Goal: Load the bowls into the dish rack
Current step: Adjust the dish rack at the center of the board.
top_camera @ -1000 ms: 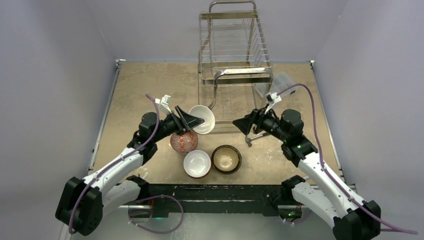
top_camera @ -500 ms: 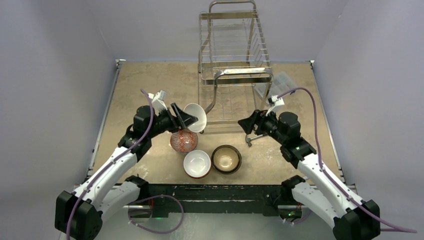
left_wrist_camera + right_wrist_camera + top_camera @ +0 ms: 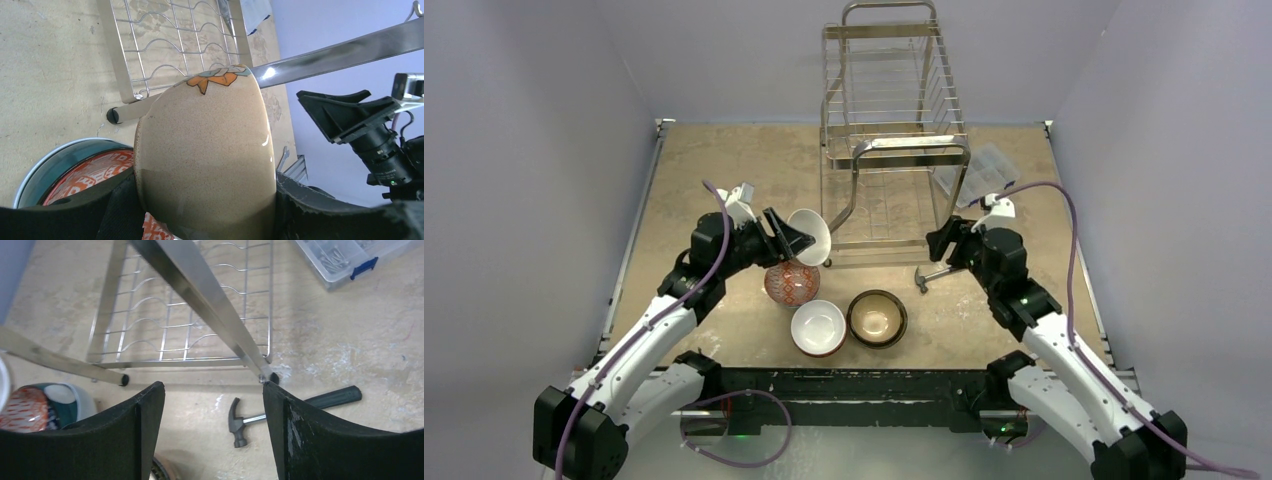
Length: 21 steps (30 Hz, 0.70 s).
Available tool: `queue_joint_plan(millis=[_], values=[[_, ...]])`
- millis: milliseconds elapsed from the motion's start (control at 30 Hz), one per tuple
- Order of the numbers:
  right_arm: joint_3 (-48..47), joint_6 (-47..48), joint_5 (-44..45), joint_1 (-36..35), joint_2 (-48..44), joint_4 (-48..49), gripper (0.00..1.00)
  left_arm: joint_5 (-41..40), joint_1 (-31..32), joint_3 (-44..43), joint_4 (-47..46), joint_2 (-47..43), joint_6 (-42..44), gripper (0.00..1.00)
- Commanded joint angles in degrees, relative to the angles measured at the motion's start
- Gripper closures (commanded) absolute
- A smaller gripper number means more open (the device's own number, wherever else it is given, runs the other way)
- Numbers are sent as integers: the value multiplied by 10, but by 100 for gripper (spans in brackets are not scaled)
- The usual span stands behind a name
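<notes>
- Four bowls in all: one is lifted in the left hand, and three stand in a close cluster on the counter near its front edge.
- The lifted one is a speckled beige bowl, glossy, with an orange flower at the rim and white inside. The left hand is clamped across it. It is tipped on its side, with its rim just beside the near left foot of the dish rack.
- Right below it sits a round red-and-white patterned bowl.
- In front of that, a white-inside bowl and a dark brown bowl with cream inside stand upright, side by side and touching.
- One dish rack: chrome wire, two tiers, wavy grid floor, arched tube handles, thin legs on black feet, at the middle back of the counter.
- The right hand has its jaws spread wide with nothing between them, near the rack's near right leg.
- One hammer, with a dark head and black grip, lies flat in front of that leg.
- One clear plastic compartment box with a blue latch lies to the right of the rack.
</notes>
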State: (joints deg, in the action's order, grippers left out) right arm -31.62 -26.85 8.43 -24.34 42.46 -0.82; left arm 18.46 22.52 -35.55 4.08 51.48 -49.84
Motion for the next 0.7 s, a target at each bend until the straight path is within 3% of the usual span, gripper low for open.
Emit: queue_joint_plan(millis=[0, 100, 300, 467, 667], values=[[-31, 40, 35, -1, 40, 45, 26, -3, -3, -37, -47, -14, 11, 73], [-37, 63, 29, -1, 60, 82, 28, -9, -3, -43, -42, -19, 15, 73], [-43, 92, 48, -1, 91, 126, 42, -18, -3, -45, -23, -25, 13, 73], [-42, 97, 29, -1, 106, 157, 58, -25, -3, -43, -30, -29, 10, 73], [-36, 110, 23, -1, 101, 145, 91, -31, -3, -48, -26, -23, 17, 73]])
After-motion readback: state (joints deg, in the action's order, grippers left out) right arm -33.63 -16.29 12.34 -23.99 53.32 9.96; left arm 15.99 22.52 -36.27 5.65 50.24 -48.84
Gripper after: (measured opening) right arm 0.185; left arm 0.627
